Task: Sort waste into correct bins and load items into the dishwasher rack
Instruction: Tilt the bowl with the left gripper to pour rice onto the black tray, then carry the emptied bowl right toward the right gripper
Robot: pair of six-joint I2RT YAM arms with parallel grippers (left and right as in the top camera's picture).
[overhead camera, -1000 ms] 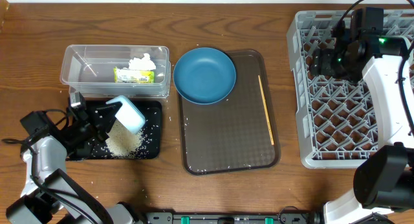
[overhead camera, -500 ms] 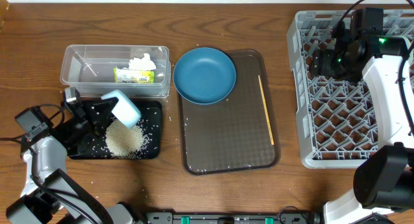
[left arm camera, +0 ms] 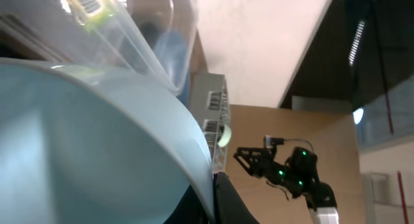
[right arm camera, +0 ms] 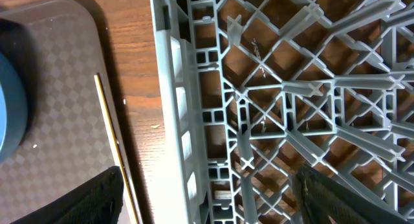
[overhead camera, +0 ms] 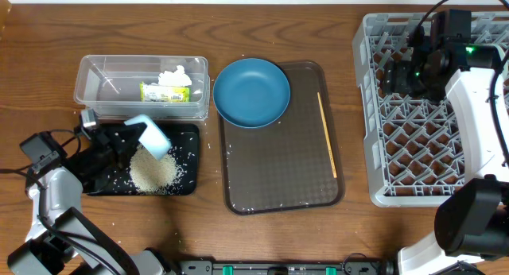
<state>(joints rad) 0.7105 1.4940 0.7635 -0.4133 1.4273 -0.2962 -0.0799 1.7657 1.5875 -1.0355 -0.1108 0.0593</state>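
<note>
The left tool (overhead camera: 119, 141) grips the mint bowl (overhead camera: 151, 136), tipped over rice (overhead camera: 151, 172) in the black tray (overhead camera: 189, 130); right tool (right arm camera: 213, 198) gapes wide above the rack (right arm camera: 291, 88).

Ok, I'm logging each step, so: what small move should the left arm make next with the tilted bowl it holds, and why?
Probably turn the mint-green bowl upright and lift it off the black tray, ready for the grey rack. The rice lies heaped on the tray just under the bowl's tilted rim, so emptying looks done, though the bowl's inside is hard to check.
</note>
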